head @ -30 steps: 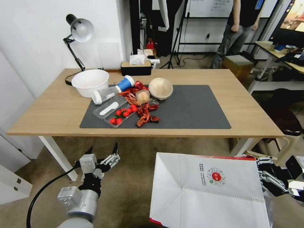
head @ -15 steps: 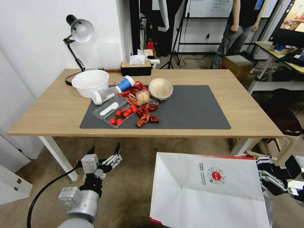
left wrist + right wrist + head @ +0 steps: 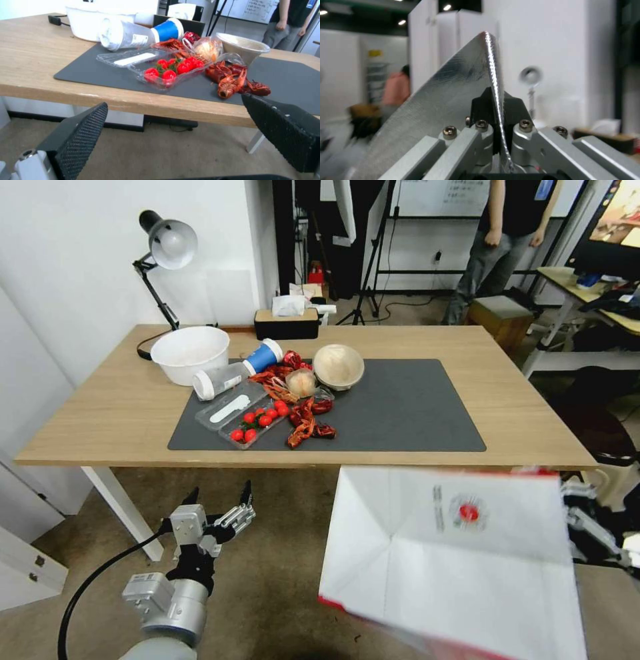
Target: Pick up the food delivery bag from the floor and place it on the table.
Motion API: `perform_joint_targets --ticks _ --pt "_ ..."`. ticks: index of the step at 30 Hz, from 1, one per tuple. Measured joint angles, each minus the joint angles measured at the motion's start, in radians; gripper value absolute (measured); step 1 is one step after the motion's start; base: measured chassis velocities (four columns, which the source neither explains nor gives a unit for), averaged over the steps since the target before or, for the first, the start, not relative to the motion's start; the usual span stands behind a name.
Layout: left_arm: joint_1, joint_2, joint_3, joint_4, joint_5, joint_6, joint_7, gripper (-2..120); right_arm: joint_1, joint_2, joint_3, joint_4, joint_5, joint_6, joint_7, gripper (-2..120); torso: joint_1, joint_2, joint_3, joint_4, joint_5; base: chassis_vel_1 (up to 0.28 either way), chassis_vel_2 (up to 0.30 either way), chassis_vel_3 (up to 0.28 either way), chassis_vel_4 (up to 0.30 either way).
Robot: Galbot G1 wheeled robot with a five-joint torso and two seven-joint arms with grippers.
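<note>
The food delivery bag [image 3: 440, 553], white with a round red logo and red edges, hangs off the floor [image 3: 280, 560] in front of the table's near edge, low right in the head view. My right gripper [image 3: 579, 508] is at its right side. In the right wrist view the fingers [image 3: 515, 107] are shut on the bag's silver foil edge [image 3: 453, 100]. My left gripper [image 3: 220, 505] hovers open over the carpet below the table's front left, holding nothing. The table [image 3: 120, 407] carries a dark grey mat [image 3: 400, 407].
On the mat's left half lie a tray of cherry tomatoes [image 3: 257, 419], crayfish [image 3: 303, 423], a tipped cup [image 3: 233, 373] and a beige bowl [image 3: 338, 365], with a white bowl beside the mat. A lamp [image 3: 167, 243] and tissue box [image 3: 287, 321] stand behind. The mat's right half is bare.
The bag has risen and swung toward the table edge with my right gripper, blurring as it moves. The left arm has stayed put.
</note>
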Motion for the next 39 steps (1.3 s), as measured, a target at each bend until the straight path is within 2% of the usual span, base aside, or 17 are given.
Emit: perform_joint_targets --ticks 3,5,6,8,9,11,12,15,17,18,19,20,22,24,27,32,39 --pt "-0.003 0.0 0.0 0.005 -0.003 -0.004 -0.002 100 -0.005 -0.014 0.029 0.015 0.045 0.013 0.062 0 0.0 -0.001 -0.001 0.0 -0.0002 0.0 0.0 0.0 0.0" --pt "-0.007 0.001 0.003 0.009 -0.005 -0.005 -0.004 100 -0.012 -0.033 0.077 0.042 0.124 0.038 0.179 0 -0.001 -0.002 -0.001 0.0 0.0002 0.0 0.0 0.0 0.0" --pt "-0.007 0.001 0.003 0.009 -0.005 -0.005 -0.004 100 -0.012 -0.033 0.077 0.042 0.124 0.038 0.179 0 -0.001 -0.002 -0.001 0.0 0.0002 0.0 0.0 0.0 0.0" --pt "-0.009 0.001 0.003 0.011 -0.006 -0.005 -0.004 100 -0.017 -0.066 0.162 0.087 0.235 0.043 0.341 0 -0.001 -0.003 -0.001 0.0 0.0 0.0 0.0 0.0 0.0" --pt "-0.009 0.001 0.003 0.011 -0.006 -0.005 -0.004 100 -0.017 -0.066 0.162 0.087 0.235 0.043 0.341 0 -0.001 -0.003 -0.001 0.0 0.0 0.0 0.0 0.0 0.0" --pt "-0.01 0.002 0.002 0.017 -0.009 -0.006 -0.004 100 -0.006 -0.135 0.245 0.12 0.302 0.064 0.647 0 -0.002 -0.003 -0.002 -0.0001 -0.0002 0.0 0.0 0.0 0.0" --pt "-0.01 0.002 0.002 0.017 -0.009 -0.006 -0.004 100 -0.006 -0.135 0.245 0.12 0.302 0.064 0.647 0 -0.002 -0.003 -0.002 -0.0001 -0.0002 0.0 0.0 0.0 0.0" --pt "-0.01 -0.001 0.005 0.019 -0.01 -0.008 -0.003 100 0.037 -0.202 0.229 0.124 0.332 0.098 0.95 0 -0.002 -0.004 -0.002 -0.0001 0.0 0.0 0.0 0.0 0.0" --pt "-0.01 -0.001 0.005 0.019 -0.01 -0.008 -0.003 100 0.037 -0.202 0.229 0.124 0.332 0.098 0.95 0 -0.002 -0.004 -0.002 -0.0001 0.0 0.0 0.0 0.0 0.0" --pt "-0.01 -0.001 0.004 0.019 -0.01 -0.009 -0.003 100 0.063 -0.229 0.195 0.118 0.334 0.099 1.032 0 -0.002 -0.004 -0.003 0.0 0.0 0.0 0.0 0.0 0.0" --pt "-0.01 0.001 -0.002 0.019 -0.013 -0.01 -0.003 100 0.131 -0.297 0.09 0.078 0.33 0.096 1.119 0 -0.002 -0.005 -0.003 -0.0003 0.0001 0.0 0.0 0.0 0.0" --pt "-0.01 0.001 -0.002 0.019 -0.013 -0.01 -0.003 100 0.131 -0.297 0.09 0.078 0.33 0.096 1.119 0 -0.002 -0.005 -0.003 -0.0003 0.0001 0.0 0.0 0.0 0.0" --pt "-0.008 0.002 -0.008 0.016 -0.015 -0.011 -0.004 100 0.239 -0.366 -0.042 0.025 0.34 0.098 1.193 0 -0.002 -0.005 -0.003 0.0002 0.0 0.0 0.0 0.0 0.0" --pt "-0.008 0.002 -0.008 0.016 -0.015 -0.011 -0.004 100 0.252 -0.371 -0.054 0.019 0.341 0.099 1.198 0 -0.002 -0.005 -0.003 0.0002 0.0 0.0 0.0 0.0 0.0" --pt "-0.006 0.001 -0.01 0.015 -0.016 -0.015 -0.005 100 0.354 -0.392 -0.144 -0.026 0.349 0.102 1.241 0 -0.002 -0.005 -0.003 0.0001 0.0 0.0 0.0 0.0 0.0" --pt "-0.005 0.0 -0.01 0.015 -0.016 -0.017 -0.005 100 0.381 -0.393 -0.165 -0.039 0.352 0.103 1.261 0 -0.002 -0.005 -0.003 0.0001 0.0 0.0 0.0 0.0 0.0" --pt "-0.01 0.0 -0.006 0.022 -0.016 -0.018 -0.005 100 0.41 -0.389 -0.193 -0.063 0.344 0.064 1.367 0 -0.002 -0.006 -0.003 -0.0001 0.0 0.0 0.0 0.0 0.0"
